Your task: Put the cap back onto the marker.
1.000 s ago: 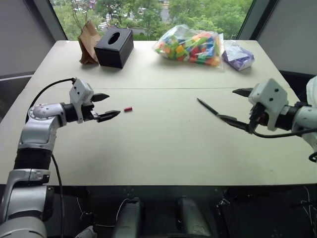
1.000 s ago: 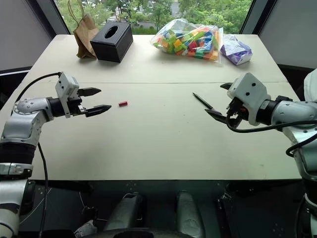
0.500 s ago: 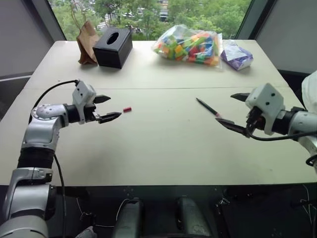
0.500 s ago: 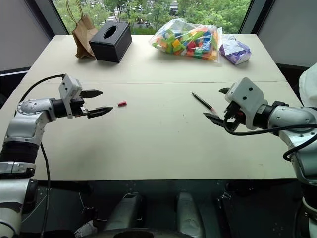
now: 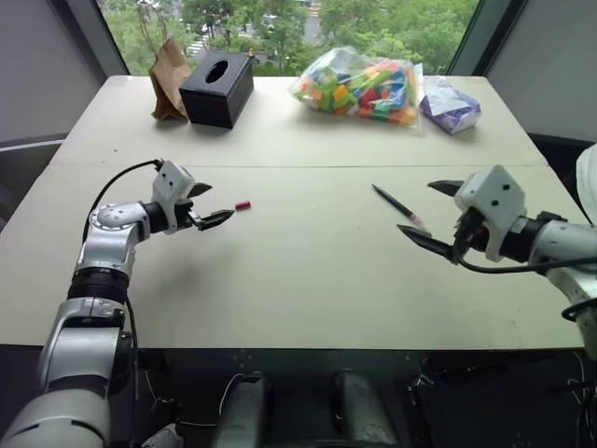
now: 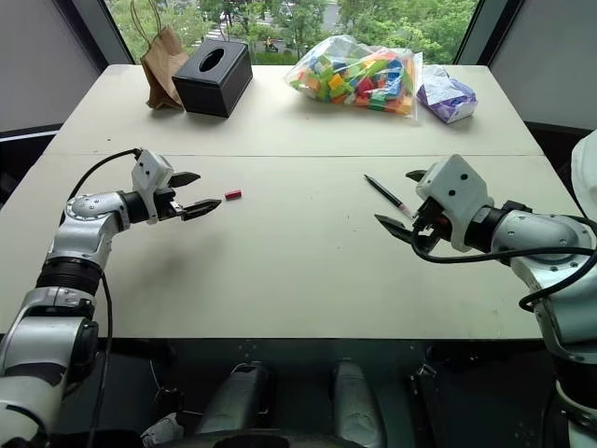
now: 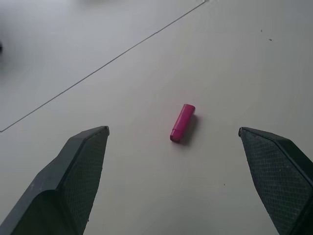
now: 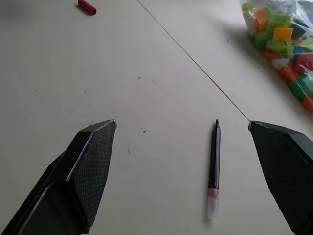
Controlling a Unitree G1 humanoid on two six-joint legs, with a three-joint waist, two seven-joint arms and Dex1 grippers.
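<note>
Right now your marker lies flat on the table, right of the frame's middle, long axis running from upper left to lower right, with its pale pinkish end at lower right. Your cap lies left of centre, nearly level across the picture, tilted slightly. Compared with a second ago, your left gripper has reached forward and lower, its tips now just beside the cap, fingers spread wide and empty. Your right gripper sits just beside the marker's lower end, also spread wide, holding nothing.
</note>
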